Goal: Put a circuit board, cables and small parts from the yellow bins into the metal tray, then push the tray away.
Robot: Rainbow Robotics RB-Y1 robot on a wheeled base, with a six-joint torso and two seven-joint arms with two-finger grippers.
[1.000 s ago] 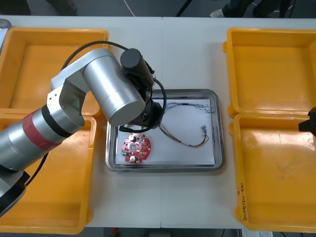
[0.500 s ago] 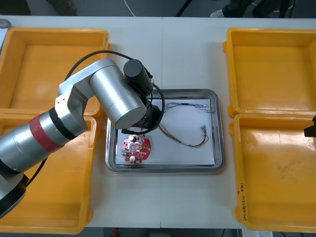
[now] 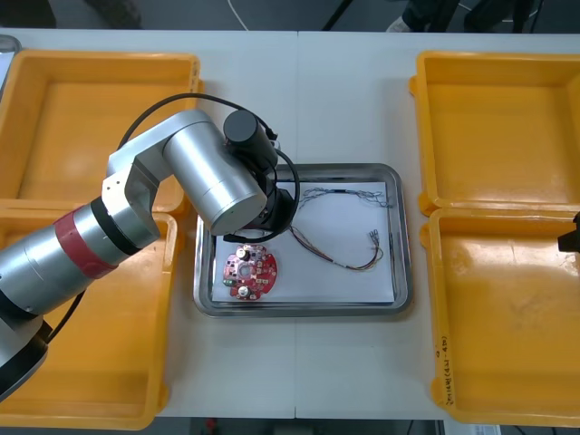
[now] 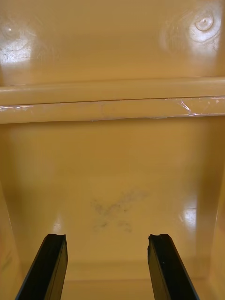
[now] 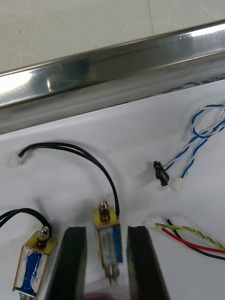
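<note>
The left tool (image 5: 107, 230) had shifted slightly and steadied in the tray (image 3: 344, 168) (lifting away next, I'd judge), open around a small part (image 5: 108, 246). The right tool (image 4: 108, 240) idled, spread, over a bin (image 4: 112, 93).

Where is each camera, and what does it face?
Front view: overhead, looking steeply down at metal tray and yellow bins; left arm shows.
Left wrist view: on that wrist, facing the tray; left gripper fingers open around a small metal part.
Right wrist view: on that wrist, facing a bin floor; right gripper fingers open.
First two share the tray.
</note>
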